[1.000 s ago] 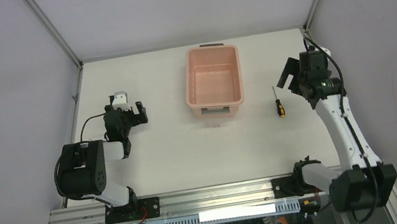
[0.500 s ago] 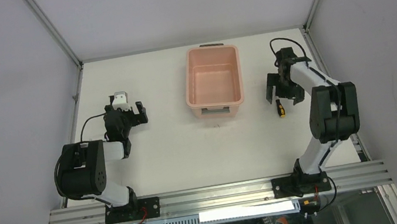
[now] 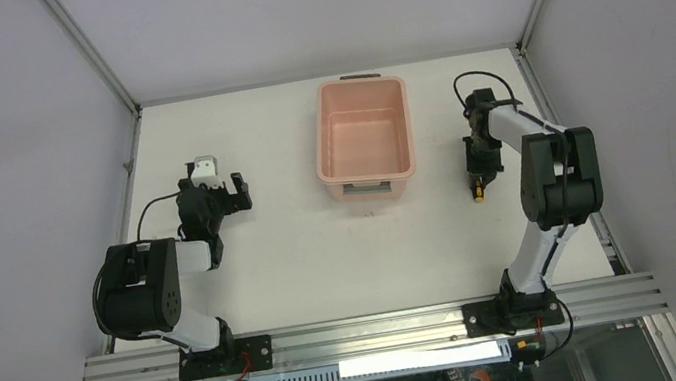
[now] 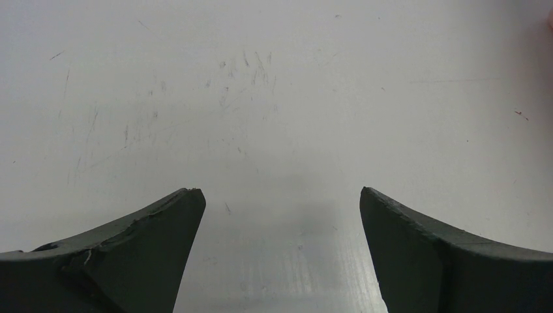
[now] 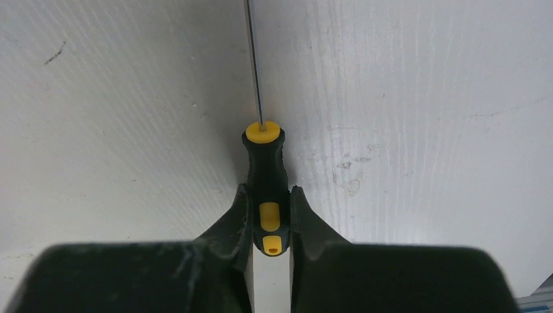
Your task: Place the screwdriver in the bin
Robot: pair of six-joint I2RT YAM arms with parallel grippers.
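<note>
Your right hand is pinched onto the screwdriver, both fingers pressed against the sides of the black-and-yellow handle, down near its butt end. The long axis runs straight out ahead of the hand: butt tucked between the fingers, thin shaft pointing directly away in line with them. So the grip sits square across the handle, not skewed. The tool looks to be lying on the desk, though from this close I can't say for certain whether it rests there or hangs just clear.

Now the relation that matters: the bin sits off to the left of that hand, across the tool's axis rather than along it, with a strip of bare desk between. I'd say lift first, since the rim stands above the desk, then carry sideways to the left and let go over the open tub. Mind that pinch near the butt; the shaft end could droop.

Your left hand is spread wide over bare desk, holding nothing, on the far side of the bin from the tool. The right arm is plainly the one for this.
</note>
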